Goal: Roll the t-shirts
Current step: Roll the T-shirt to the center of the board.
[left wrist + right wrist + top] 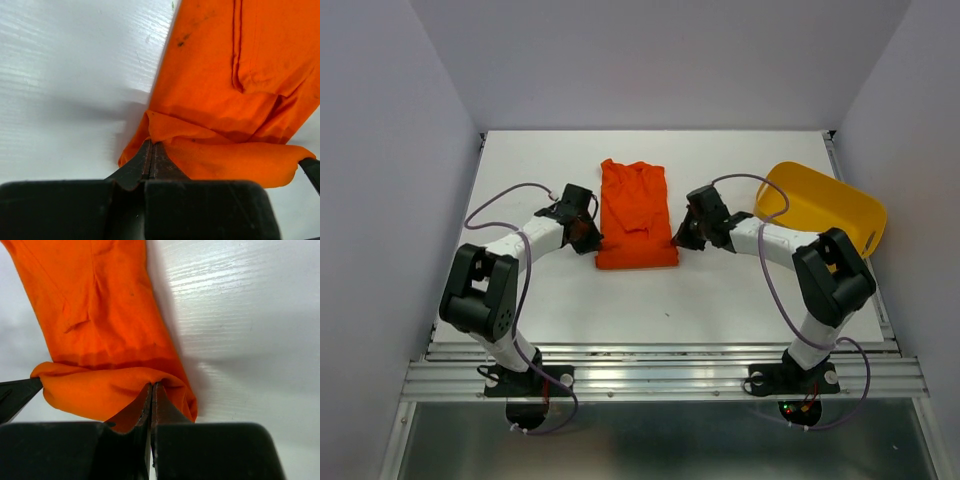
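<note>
Orange-red t-shirt lies as a long folded strip at centre of table, w/ its near end turned over into a thick fold. Left gripper is clamped tight on the fold's left corner, right gripper same on right corner. Yellow tub at right edge, well apart.

A white table stands between plain pale grey walls on the left, right and far sides. A metal rail runs along its near edge. The light is soft.
</note>
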